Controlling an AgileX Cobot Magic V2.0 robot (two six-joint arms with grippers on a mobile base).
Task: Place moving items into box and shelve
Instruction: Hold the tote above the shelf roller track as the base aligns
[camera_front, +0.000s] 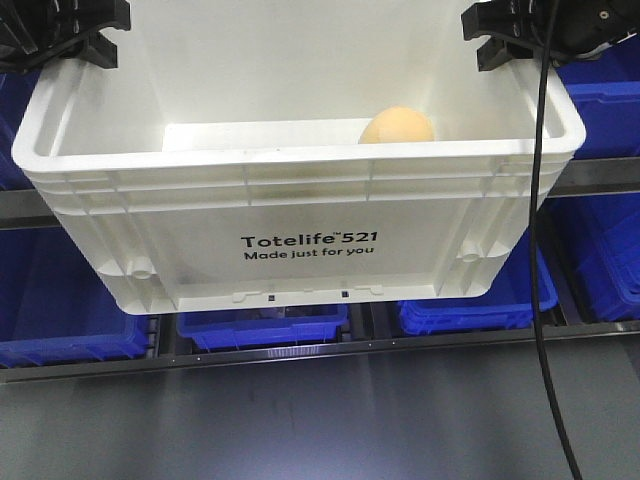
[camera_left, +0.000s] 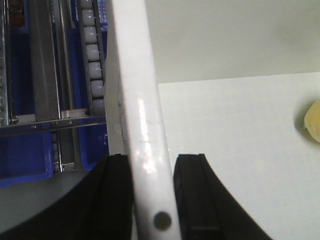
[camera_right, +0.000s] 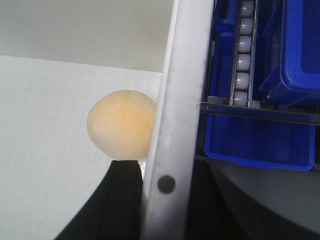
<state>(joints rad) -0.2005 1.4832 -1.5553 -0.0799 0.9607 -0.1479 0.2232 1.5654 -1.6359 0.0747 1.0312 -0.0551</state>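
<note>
The off-white crate (camera_front: 300, 200) is held above a grey floor (camera_front: 300, 420), its printed side nearest. Its rim at nine o'clock is clamped between the fingers of the left gripper (camera_left: 151, 195); the three o'clock rim is pinched by the right gripper (camera_right: 160, 200). A yellow-orange ball (camera_right: 120, 125) is seen inside, against the three o'clock wall. Farther off, blue bins (camera_front: 470, 310) are ranged on roller racks (camera_left: 92, 55).

Crate (camera_front: 300, 200) front: "Totelife 521", "Made just for you".
</note>
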